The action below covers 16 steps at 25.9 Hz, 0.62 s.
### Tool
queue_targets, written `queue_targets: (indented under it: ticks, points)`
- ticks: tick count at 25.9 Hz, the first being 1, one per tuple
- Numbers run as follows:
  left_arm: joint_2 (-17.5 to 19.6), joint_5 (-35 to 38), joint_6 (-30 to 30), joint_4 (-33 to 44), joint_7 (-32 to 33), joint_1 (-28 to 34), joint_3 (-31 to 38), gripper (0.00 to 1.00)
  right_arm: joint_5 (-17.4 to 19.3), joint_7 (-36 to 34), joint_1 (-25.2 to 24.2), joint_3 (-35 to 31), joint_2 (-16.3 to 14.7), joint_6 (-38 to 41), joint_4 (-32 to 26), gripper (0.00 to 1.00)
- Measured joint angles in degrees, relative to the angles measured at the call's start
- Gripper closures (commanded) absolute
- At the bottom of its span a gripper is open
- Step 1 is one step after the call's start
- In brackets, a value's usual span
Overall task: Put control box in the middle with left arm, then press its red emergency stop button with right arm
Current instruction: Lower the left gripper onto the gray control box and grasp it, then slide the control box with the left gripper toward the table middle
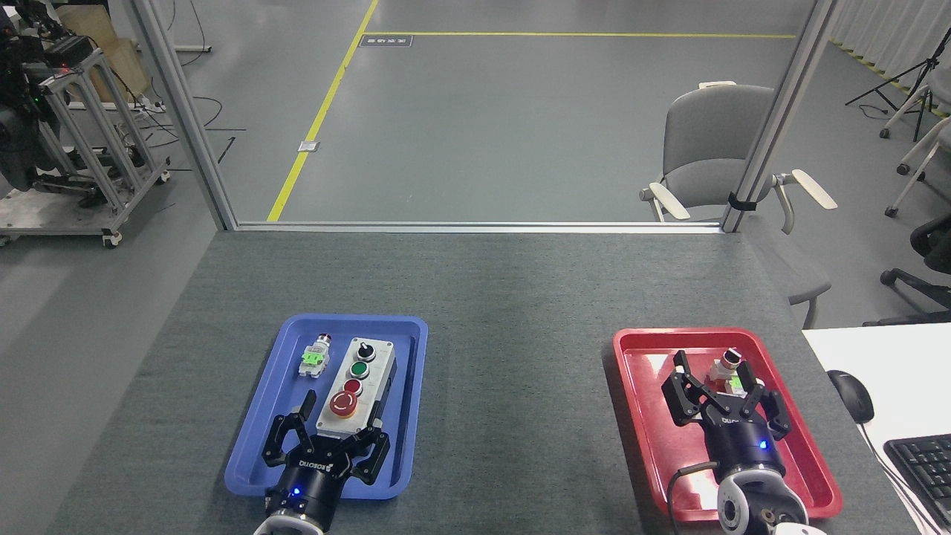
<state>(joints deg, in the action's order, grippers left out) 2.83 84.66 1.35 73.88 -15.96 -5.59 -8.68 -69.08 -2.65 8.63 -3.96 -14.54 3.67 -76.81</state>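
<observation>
Lining up on the control box [355, 387], first step of the task, nothing gripped yet.

Left gripper [327, 449] spread wide, hovering at the box's near end, claws flanking that end. Box lying lengthwise in the blue tray [405, 453] (loose push-button part [315, 360] just left of box). Next, probably: advance, close, carry right of box onto bare middle [520, 386]. Right gripper [719, 397] open, well right of box, over the red tray [631, 416].

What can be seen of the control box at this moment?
The control box is a light grey oblong housing on a dark base. It lies flat in the blue tray, long axis running away from the robot. On its top, far to near, sit a black knob, a green button, a small red button and a large red emergency stop. The open left gripper straddles its near end; contact is unclear.
</observation>
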Motion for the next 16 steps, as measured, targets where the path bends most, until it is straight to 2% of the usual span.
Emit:
queue_targets:
  ticks: [16]
  points:
    - [-0.55, -0.78, -0.32, -8.97, -2.45, -2.4, -0.02, 0.04, 0.11, -0.08, 0.14, -0.08, -1.19, -0.11, -0.24, 0.0]
